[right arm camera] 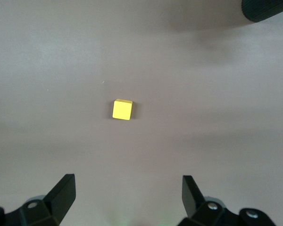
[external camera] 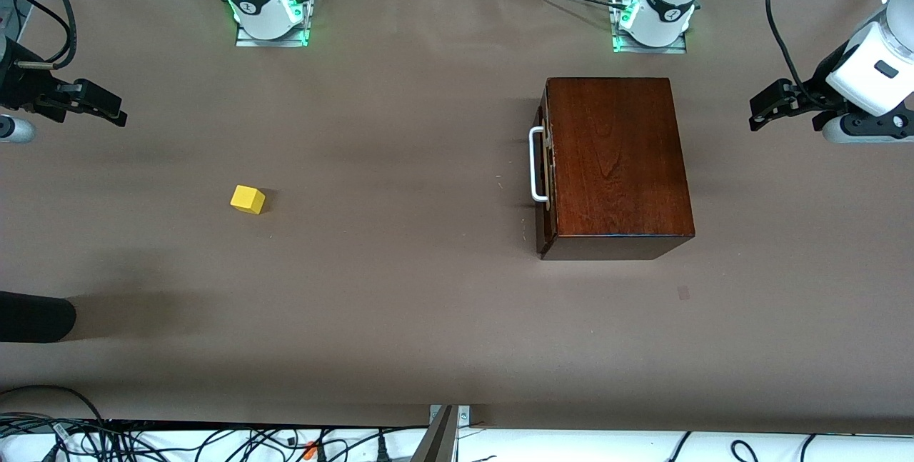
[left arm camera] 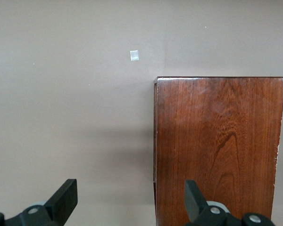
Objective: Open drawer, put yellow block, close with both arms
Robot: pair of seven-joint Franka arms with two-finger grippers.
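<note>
Watch the shut drawer [external camera: 547, 169] of the glossy mahogany box [external camera: 614, 162]: its slim white bar handle [external camera: 534, 165] could slip from a shallow pinch. Your left end effector [external camera: 762, 113], fingers apart, hovers at the worktop's left-arm edge. Your right end effector [external camera: 107, 111], also spread and empty, hangs at the right-arm edge, well apart from the small yellow cube [external camera: 248, 199] resting on open worktop.

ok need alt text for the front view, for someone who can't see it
A brown table holds a small yellow block toward the right arm's end and a mahogany box with its drawer shut toward the left arm's end. The open right gripper and left gripper hover at opposite table ends, holding nothing.
</note>
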